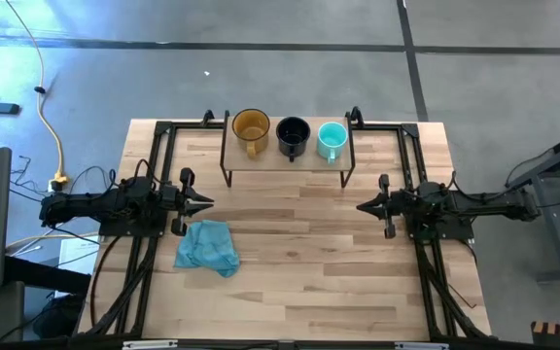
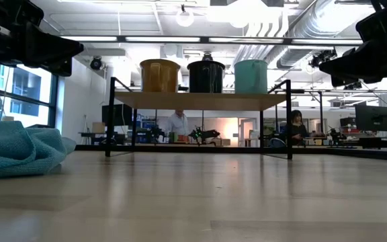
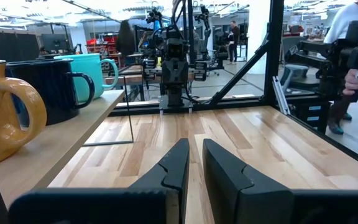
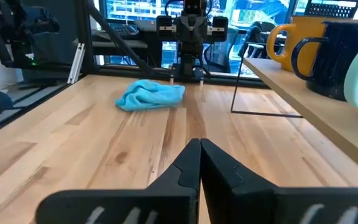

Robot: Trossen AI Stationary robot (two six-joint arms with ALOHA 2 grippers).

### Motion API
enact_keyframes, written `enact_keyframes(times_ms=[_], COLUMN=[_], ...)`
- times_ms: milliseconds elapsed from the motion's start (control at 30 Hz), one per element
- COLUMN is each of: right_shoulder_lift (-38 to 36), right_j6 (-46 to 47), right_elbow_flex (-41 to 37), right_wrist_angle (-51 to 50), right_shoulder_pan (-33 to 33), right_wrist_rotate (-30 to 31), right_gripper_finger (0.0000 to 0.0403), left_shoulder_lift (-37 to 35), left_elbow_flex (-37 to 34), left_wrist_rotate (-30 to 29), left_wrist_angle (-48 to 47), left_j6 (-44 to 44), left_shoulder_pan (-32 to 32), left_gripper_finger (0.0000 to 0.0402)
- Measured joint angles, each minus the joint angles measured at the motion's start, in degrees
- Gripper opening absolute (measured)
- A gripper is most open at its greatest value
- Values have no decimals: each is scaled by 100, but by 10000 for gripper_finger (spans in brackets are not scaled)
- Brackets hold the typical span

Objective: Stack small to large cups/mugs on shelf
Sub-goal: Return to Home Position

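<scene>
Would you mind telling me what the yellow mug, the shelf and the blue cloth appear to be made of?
Yellow mug: probably glazed ceramic or glass, glossy amber with speckles. Shelf: pale wood board with visible grain, on thin black metal-looking legs. Blue cloth: soft fabric, perhaps microfibre, crumpled.

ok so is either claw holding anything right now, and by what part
Nothing is held. The left claw and right claw hang empty above the tabletop; the amber mug, black mug and teal mug stand free on the shelf.
</scene>
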Motion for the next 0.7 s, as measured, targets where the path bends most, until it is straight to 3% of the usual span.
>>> enact_keyframes(times_ms=[167,300,500,700], right_shoulder_lift=[-20,-259,-533,-549], right_j6=[196,-358,-649,-587], right_elbow_flex=[0,176,552,604], right_wrist_angle=[357,403,-646,-716], right_shoulder_pan=[2,13,12,11], right_wrist_rotate=[-11,-277,35,39], right_gripper_finger=[0,0,0,0], left_shoulder_lift=[0,0,-1,0], left_elbow_flex=[0,0,1,1], left_wrist_rotate=[0,0,-2,0], left_wrist_angle=[-1,-1,1,-1], left_j6=[0,1,0,1], left_shoulder_pan=[0,0,0,0], left_gripper_finger=[37,37,37,37])
